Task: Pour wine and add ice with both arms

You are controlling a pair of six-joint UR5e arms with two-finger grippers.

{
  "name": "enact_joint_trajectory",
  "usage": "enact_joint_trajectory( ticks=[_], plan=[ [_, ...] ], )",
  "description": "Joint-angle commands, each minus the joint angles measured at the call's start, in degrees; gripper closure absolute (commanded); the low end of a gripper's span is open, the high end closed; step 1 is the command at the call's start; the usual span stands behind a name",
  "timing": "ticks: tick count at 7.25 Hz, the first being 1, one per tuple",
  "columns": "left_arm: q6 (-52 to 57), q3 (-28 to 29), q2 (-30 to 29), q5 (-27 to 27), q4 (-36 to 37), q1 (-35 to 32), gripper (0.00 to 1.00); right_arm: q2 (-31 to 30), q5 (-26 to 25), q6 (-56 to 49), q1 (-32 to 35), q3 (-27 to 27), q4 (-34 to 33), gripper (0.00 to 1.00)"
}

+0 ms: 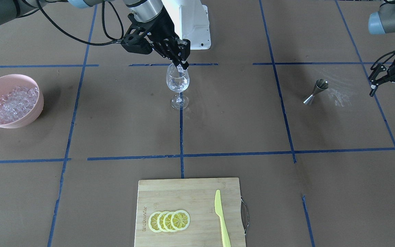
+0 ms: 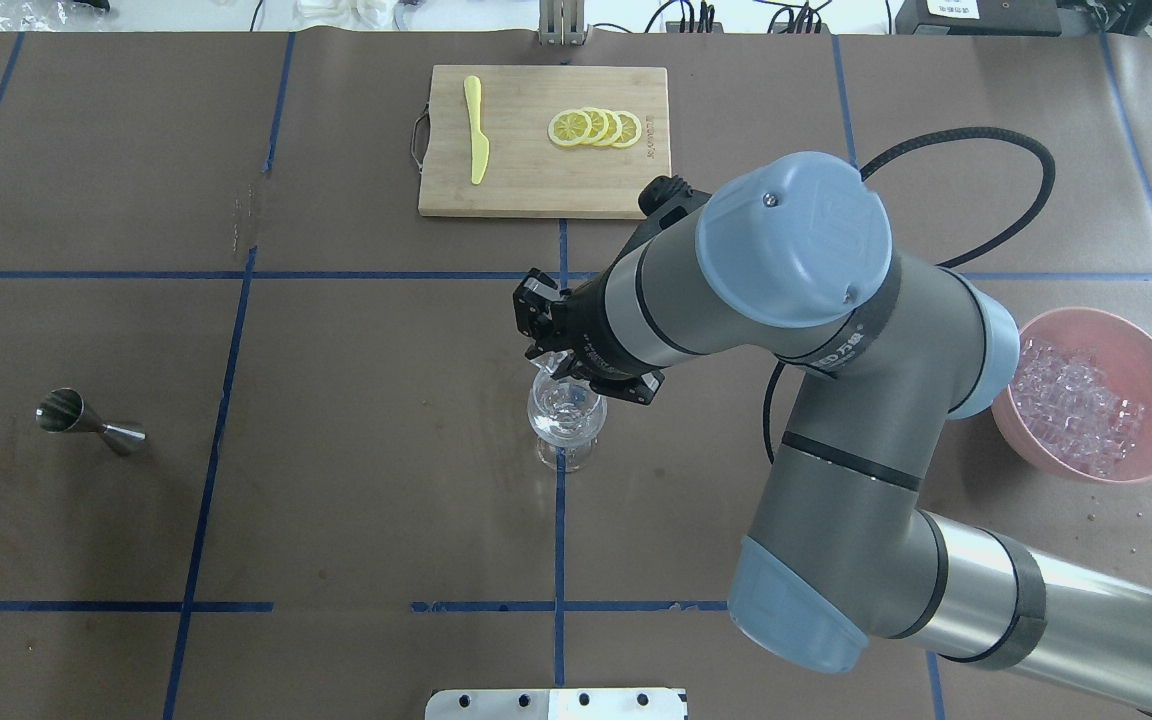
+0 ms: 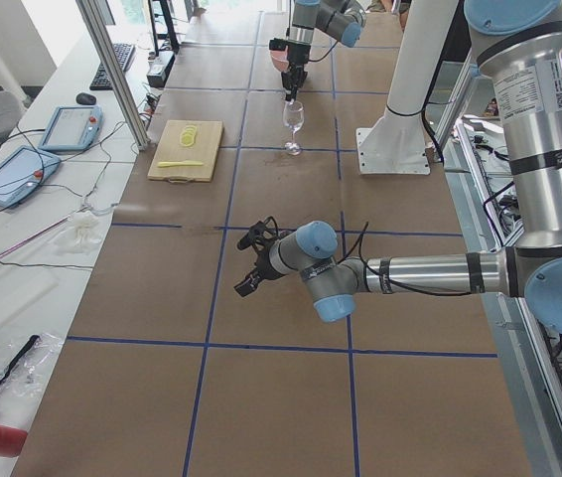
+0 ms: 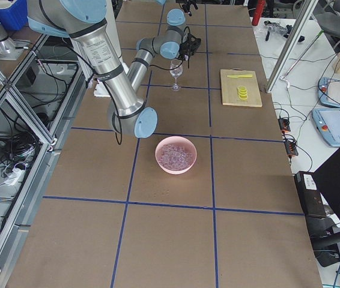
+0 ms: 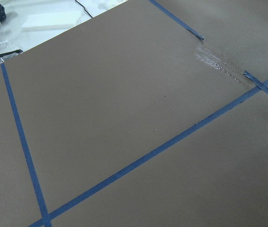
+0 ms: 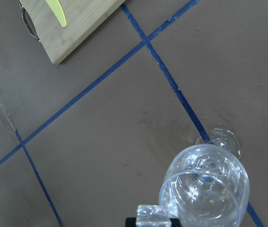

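Right gripper (image 1: 183,66) pinches one clear, glassy ice cube (image 6: 153,216) just above the wine glass (image 1: 178,82) rim. Remaining whitish ice (image 1: 15,103) is heaped in the pink bowl (image 1: 37,111), well aside. Left gripper (image 1: 388,96) has its fingers spread apart.

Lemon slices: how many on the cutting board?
4 lemon slices, one overlapping row on the wooden cutting board, left of the yellow knife in the front-facing view: leftmost, second, third, and the rightmost lying on top. Others could hide underneath.
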Motion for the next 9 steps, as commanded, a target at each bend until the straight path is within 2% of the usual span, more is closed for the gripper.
enact_joint_trajectory(
  ticks=[1,2,3,4,7,9],
  plan=[
    [-0.3,0.0,0.1,0.0,-0.2,0.0,0.0,-0.6,-0.2,0.4,-0.5,0.9,-1.0,1.0],
    [-0.3,0.0,0.0,0.0,-0.2,0.0,0.0,-0.1,-0.3,0.3,-0.5,0.9,-3.0,1.0],
    [-0.3,0.0,0.0,0.0,-0.2,0.0,0.0,-0.3,-0.7,0.3,-0.5,0.9,-3.4,0.33],
    [-0.3,0.0,0.1,0.1,-0.2,0.0,0.0,-0.6,-1.8,0.2,-0.5,0.9,-3.4,0.0],
    [-0.3,0.1,0.1,0.1,-0.2,0.0,0.0,-2.6,-1.0,-0.8,1.7,2.0,-3.5,0.0],
    [-0.3,0.3,0.0,0.1,-0.2,0.0,0.0,-11.1,-0.1,-11.1,3.2,6.3,-3.2,0.0]
  ],
)
